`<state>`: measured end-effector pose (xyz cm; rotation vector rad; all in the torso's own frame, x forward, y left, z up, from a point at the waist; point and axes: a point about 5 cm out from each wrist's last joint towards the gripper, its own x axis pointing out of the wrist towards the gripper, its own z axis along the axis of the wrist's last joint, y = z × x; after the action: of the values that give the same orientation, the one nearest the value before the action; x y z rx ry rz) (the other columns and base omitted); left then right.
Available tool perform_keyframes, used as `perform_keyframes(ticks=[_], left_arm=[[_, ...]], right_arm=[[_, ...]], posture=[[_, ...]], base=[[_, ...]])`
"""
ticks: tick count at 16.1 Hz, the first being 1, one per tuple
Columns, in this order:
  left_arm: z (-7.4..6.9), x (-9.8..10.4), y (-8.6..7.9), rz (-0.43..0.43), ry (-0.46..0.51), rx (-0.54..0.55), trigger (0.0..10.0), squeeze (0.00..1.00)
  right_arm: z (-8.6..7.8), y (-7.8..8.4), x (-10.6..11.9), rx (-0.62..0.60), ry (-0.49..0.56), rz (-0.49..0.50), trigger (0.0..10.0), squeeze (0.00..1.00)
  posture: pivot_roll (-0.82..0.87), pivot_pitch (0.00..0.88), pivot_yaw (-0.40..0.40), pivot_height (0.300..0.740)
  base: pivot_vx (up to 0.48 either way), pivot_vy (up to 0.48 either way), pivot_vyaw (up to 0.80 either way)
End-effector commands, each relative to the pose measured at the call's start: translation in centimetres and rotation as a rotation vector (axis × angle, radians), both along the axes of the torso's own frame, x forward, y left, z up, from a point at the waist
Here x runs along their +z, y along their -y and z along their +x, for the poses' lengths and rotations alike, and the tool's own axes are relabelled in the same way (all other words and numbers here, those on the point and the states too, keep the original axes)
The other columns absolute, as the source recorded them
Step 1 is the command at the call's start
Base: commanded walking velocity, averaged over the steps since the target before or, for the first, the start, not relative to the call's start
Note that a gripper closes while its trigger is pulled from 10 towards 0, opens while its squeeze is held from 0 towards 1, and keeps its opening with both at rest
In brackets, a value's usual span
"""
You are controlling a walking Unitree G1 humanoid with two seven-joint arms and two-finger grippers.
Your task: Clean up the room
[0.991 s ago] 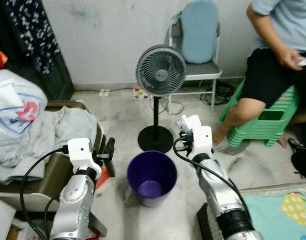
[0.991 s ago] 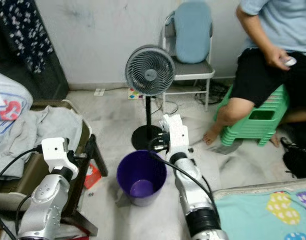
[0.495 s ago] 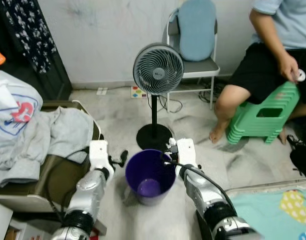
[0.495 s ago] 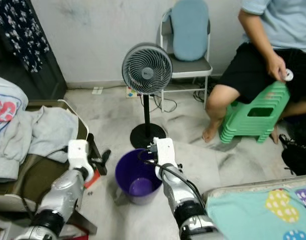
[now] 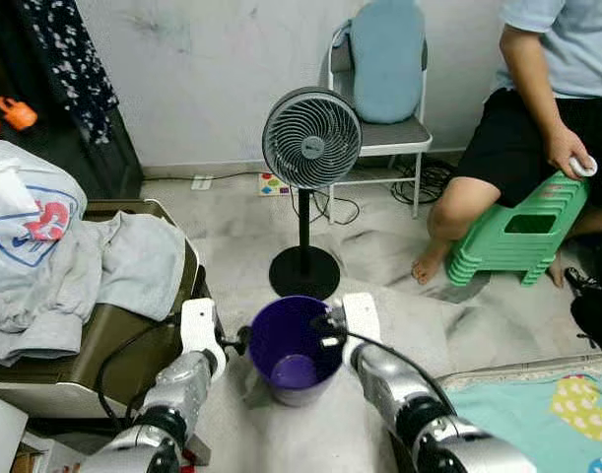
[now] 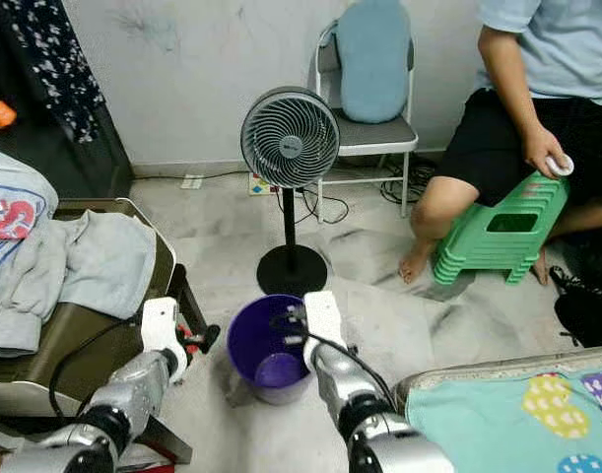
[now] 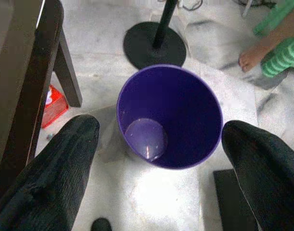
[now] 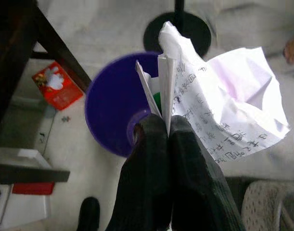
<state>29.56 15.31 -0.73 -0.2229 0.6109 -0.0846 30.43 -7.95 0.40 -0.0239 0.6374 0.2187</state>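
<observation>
The step in hand looks like binning a scrap: the purple waste bin (image 5: 297,347) stands upright on the floor, mouth open straight up, at about 6 o'clock from the pedestal fan (image 5: 311,139), and both arms flank it.

The right claw (image 8: 164,126), at the bin's 3 o'clock rim in the head views, is pinched tight on a crumpled sheet of written paper (image 8: 219,113). In the right wrist view the paper fans out beyond the fingertips, its long axis running across the fingers' line, off to the right, with the bin's mouth below and beyond it. It seems to hang over the near edge rather than the centre.

The next move, I judge, calls for carrying the paper a little further over the opening and then letting the fingers part, so the sheet falls inside and not onto the floor.

The left claw (image 7: 159,144) stands wide apart and empty, its two fingers framing the bin from the 9 o'clock side.

A small red packet (image 7: 54,103) lies on the floor beside a dark furniture leg (image 7: 65,67).
</observation>
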Motion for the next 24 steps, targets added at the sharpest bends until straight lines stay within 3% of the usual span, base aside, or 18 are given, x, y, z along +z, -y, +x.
perform_keyframes(ticks=[1, 7, 24], left_arm=[[0.29, 0.22, -0.15, 0.002, 0.004, 0.003, 10.0, 0.00], [0.70, 0.56, 0.43, -0.009, 0.011, -0.021, 10.0, 0.00], [1.04, 0.89, 0.79, -0.020, 0.024, -0.035, 10.0, 0.00]], right_arm=[[0.08, -0.57, 0.18, 0.024, 0.007, 0.005, 10.0, 0.00], [0.47, -0.45, 0.53, 0.019, 0.020, 0.002, 10.0, 0.00], [0.66, -0.64, 0.76, 0.035, 0.025, -0.003, 10.0, 0.00]], posture=[[-0.06, 0.010, 0.027, 0.740], [-0.06, 0.004, 0.033, 0.740], [-0.07, 0.000, 0.033, 0.740]], base=[[0.000, 0.000, 0.00], [0.000, 0.000, 0.34], [0.000, 0.000, 0.00]])
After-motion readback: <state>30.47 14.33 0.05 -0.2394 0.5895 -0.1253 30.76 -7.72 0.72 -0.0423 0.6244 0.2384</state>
